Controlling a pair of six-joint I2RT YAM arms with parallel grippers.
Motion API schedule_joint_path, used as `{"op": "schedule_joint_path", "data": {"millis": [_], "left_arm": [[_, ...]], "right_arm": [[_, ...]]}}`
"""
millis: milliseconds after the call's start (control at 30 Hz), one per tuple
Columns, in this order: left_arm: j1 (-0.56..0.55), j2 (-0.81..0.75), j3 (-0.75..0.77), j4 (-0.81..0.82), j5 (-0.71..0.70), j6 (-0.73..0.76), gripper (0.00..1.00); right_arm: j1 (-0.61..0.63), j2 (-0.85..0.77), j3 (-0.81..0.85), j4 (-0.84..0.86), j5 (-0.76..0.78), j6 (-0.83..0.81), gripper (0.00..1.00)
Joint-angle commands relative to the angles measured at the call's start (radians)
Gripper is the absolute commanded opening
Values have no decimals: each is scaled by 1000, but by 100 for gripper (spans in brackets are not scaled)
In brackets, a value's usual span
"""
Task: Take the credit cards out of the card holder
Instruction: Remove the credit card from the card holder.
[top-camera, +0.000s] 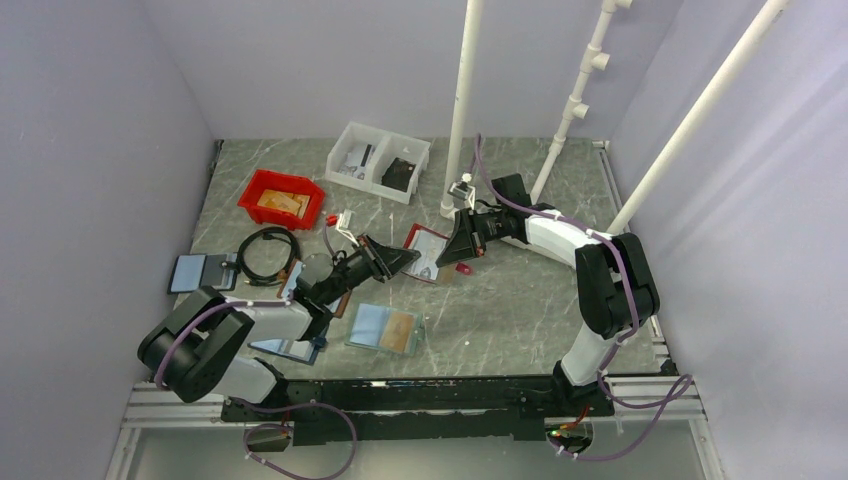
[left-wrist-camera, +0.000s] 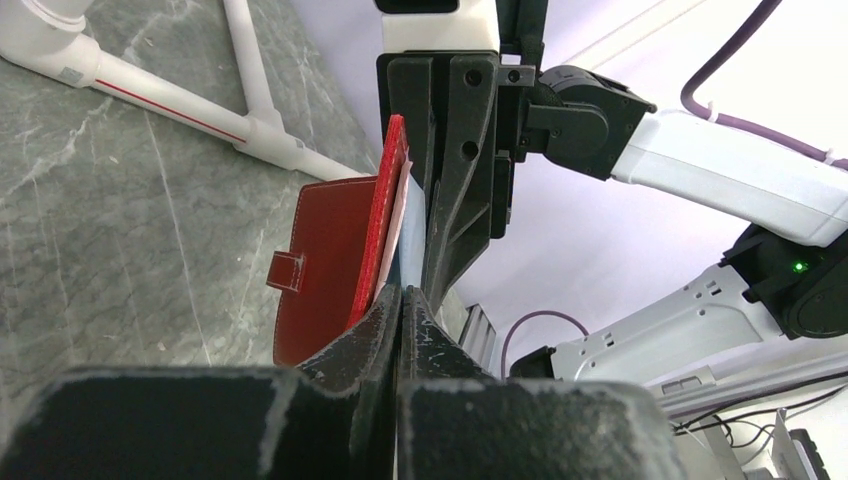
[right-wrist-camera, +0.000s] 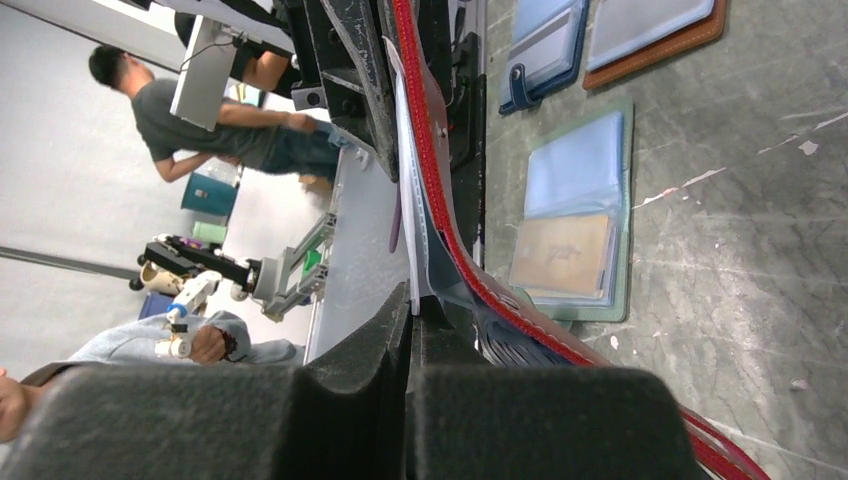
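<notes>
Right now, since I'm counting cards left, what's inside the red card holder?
Edge-on, the card holder shows a white sheet and a blue-grey layer between its red covers. What the pockets hold is hidden.

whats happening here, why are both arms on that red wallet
Both arms hold the red card holder up on edge between them. The left claw is shut on its edge; the right claw is shut on a pale sheet inside it, probably a card. Nothing looks pulled out yet.
</notes>
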Motion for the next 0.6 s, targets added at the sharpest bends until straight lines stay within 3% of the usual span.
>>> {"op": "schedule_joint_path", "data": {"millis": [0,400,467,567], "left_arm": [[30,-2,27,47,98,-25,6],[73,9,41,38,201,-64,15],[75,7,43,32,212,-64,13],[80,6,39,45,223,-68,0]], "right_arm": [[-5,-8,23,12,-33,-29,0],[-8,7,33,-31,-20,-81,0],[-8,7,33,-31,-19,-81,0],[-9,10,33,-31,-16,-81,0]]}}
